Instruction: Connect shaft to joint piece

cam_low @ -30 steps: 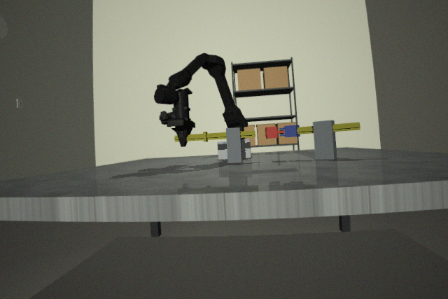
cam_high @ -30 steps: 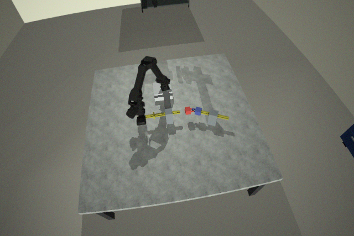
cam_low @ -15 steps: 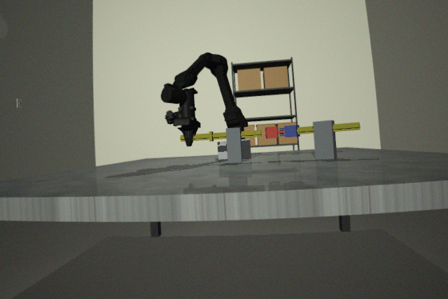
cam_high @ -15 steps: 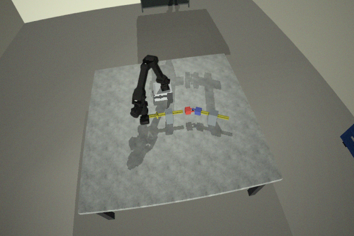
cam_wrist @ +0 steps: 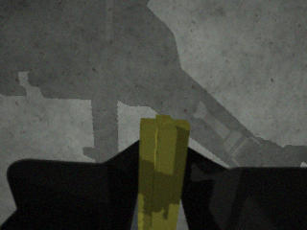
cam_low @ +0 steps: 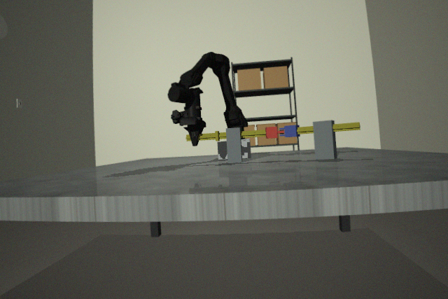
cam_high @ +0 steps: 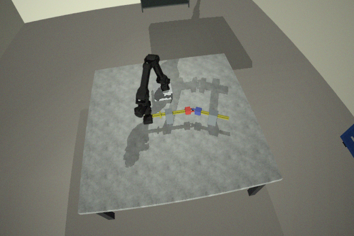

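Observation:
The second shaft (cam_high: 178,111) (cam_low: 254,132) (cam_wrist: 164,168), yellow with a collar (cam_high: 160,114) (cam_low: 217,135), passes through the left grey block (cam_high: 169,118) (cam_low: 234,147). The collar stands left of that block, apart from it. The shaft's right end meets the red joint piece (cam_high: 187,110) (cam_low: 271,132) without a visible gap; its depth inside is hidden. The red piece is hinged to the blue piece (cam_high: 197,111) (cam_low: 290,131) on the first shaft (cam_high: 223,117) (cam_low: 346,127), held by the right grey block (cam_high: 212,119) (cam_low: 324,141). My gripper (cam_low: 194,140) is shut on the second shaft near its left end.
The arm (cam_high: 145,76) (cam_low: 225,82) arches behind the left part of the shafts. A white and dark box (cam_high: 170,96) (cam_low: 246,147) is behind the left block, by the arm's base. Everything stands on the grey table (cam_high: 182,170) (cam_low: 144,183). A shelf rack (cam_high: 164,1) (cam_low: 264,92) is far behind.

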You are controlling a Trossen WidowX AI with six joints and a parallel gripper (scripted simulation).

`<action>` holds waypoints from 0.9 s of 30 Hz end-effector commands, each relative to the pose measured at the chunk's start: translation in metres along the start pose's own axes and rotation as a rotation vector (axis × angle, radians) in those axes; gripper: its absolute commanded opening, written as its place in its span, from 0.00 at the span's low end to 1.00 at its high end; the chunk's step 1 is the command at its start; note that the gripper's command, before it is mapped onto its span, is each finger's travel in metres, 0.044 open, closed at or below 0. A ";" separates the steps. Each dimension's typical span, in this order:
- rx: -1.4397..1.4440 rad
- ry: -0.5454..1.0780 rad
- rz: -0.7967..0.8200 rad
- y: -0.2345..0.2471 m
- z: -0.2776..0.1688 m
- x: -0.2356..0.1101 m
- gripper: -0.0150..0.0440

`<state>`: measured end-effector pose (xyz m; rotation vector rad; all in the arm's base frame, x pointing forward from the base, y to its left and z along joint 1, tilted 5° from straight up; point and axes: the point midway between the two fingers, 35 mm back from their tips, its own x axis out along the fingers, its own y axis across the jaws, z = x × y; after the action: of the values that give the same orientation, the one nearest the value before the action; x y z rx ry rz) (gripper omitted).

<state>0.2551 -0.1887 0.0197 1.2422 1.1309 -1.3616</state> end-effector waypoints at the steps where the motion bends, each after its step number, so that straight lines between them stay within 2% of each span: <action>1: 0.003 0.000 0.002 0.000 -0.007 0.002 0.25; 18: 0.003 0.002 0.002 0.001 -0.033 0.002 0.25; 27: 0.002 0.002 -0.001 0.000 -0.031 0.000 0.25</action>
<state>0.2590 -0.1579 0.0173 1.2447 1.1325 -1.3635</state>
